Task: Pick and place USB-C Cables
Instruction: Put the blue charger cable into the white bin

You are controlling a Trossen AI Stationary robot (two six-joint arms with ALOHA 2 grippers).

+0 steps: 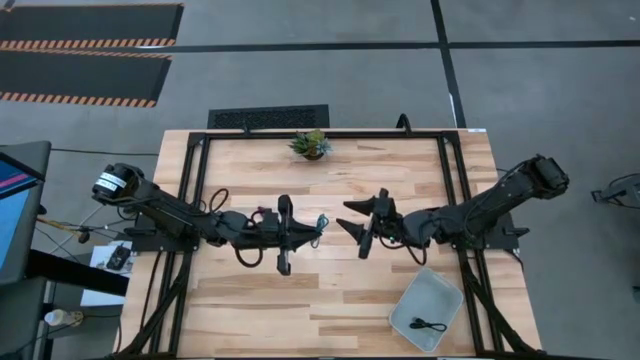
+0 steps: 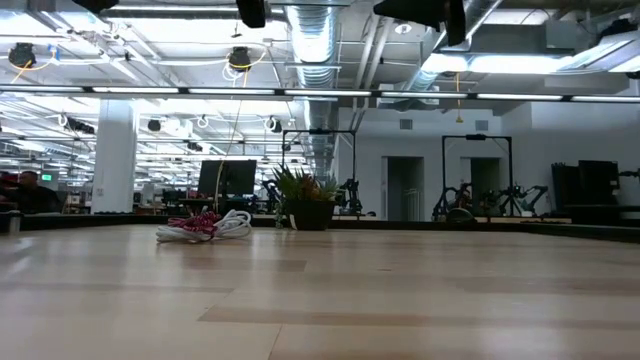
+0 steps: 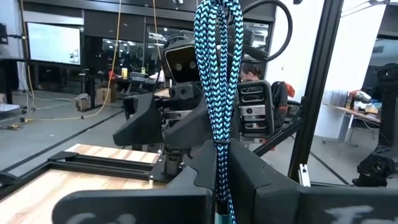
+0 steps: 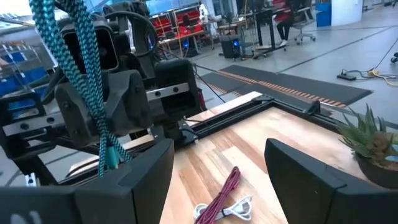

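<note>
My left gripper (image 1: 308, 235) is shut on the teal cable (image 3: 216, 81), held high above the table's middle. The cable also shows in the high view (image 1: 320, 222) and in the right wrist view (image 4: 87, 68). My right gripper (image 1: 348, 217) is open and empty. It faces the left gripper from the right, a short gap away. The maroon cable (image 4: 221, 190) and the white cable (image 4: 233, 208) lie together on the table below, and also show in the low view (image 2: 205, 225). The black cable (image 1: 430, 325) lies in the tray. My left gripper pinches the teal cable's bundled strands (image 3: 221, 163) between its two fingers. The fingers are level and point toward the table's right. The looped bundle sticks out past the fingertips and is lifted clear of the table. Its connector end (image 4: 110, 158) hangs free.
A pale grey tray (image 1: 445, 290) stands at the near right of the table. A small potted plant (image 1: 311, 143) stands at the middle of the far edge. A black frame (image 1: 195, 190) runs along the left, right and far sides. Bare wood lies toward the near edge.
</note>
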